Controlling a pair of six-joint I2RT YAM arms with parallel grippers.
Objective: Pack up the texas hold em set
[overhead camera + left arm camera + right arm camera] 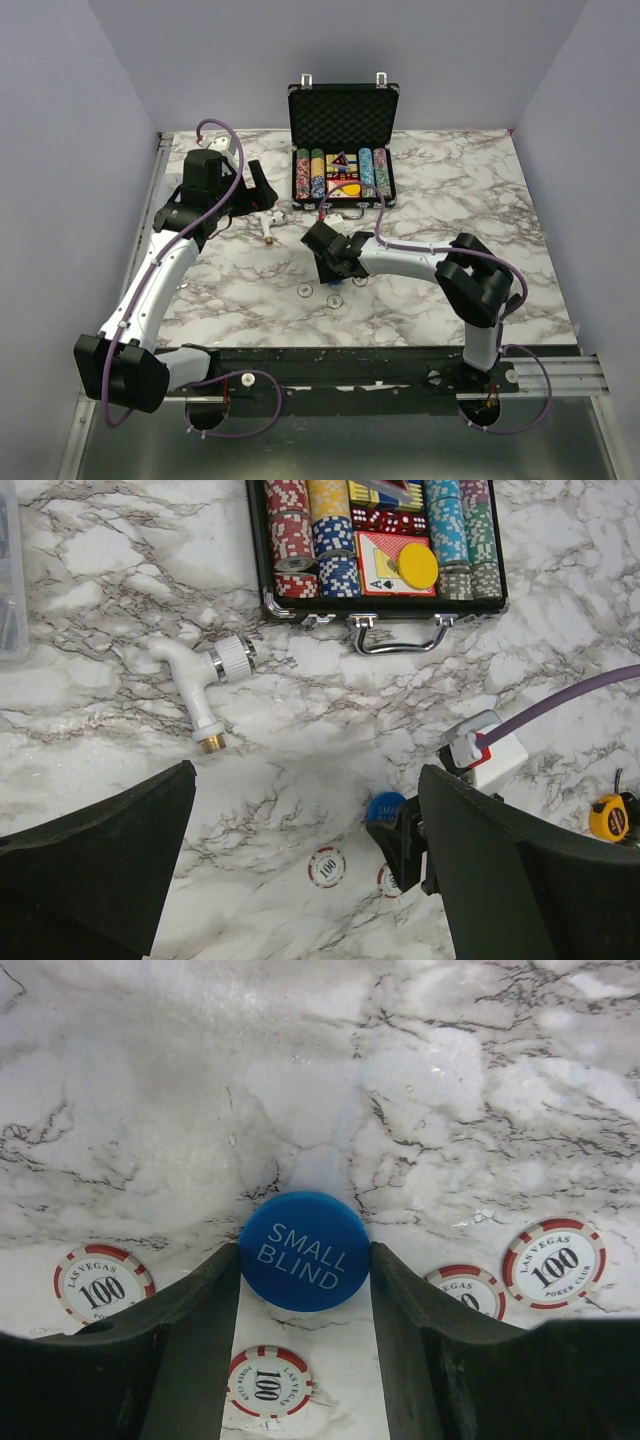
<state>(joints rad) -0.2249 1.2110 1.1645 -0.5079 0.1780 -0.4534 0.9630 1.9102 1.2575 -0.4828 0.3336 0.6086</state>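
Your right tool (pixel 304 1256) grips blue disc (pixel 304 1248); left tool (pixel 305 780) wide, empty. Four 100 chips (pixel 103 1282) beside right tool unpacked; briefcase (pixel 343 112) open.

The table (pixel 150 1080) top is smooth and glossy, marble-patterned. The blue disc (pixel 304 1251) looks like matt plastic; the fingers (pixel 190 1350) of the right gripper (pixel 304 1260) are matt black too. The briefcase (pixel 385 608) has polished metal corners and handle, and dimpled foam lining (pixel 343 112). The white tap-like object (pixel 195 675) is shiny plastic with a chromed ring and a brass-coloured tip.
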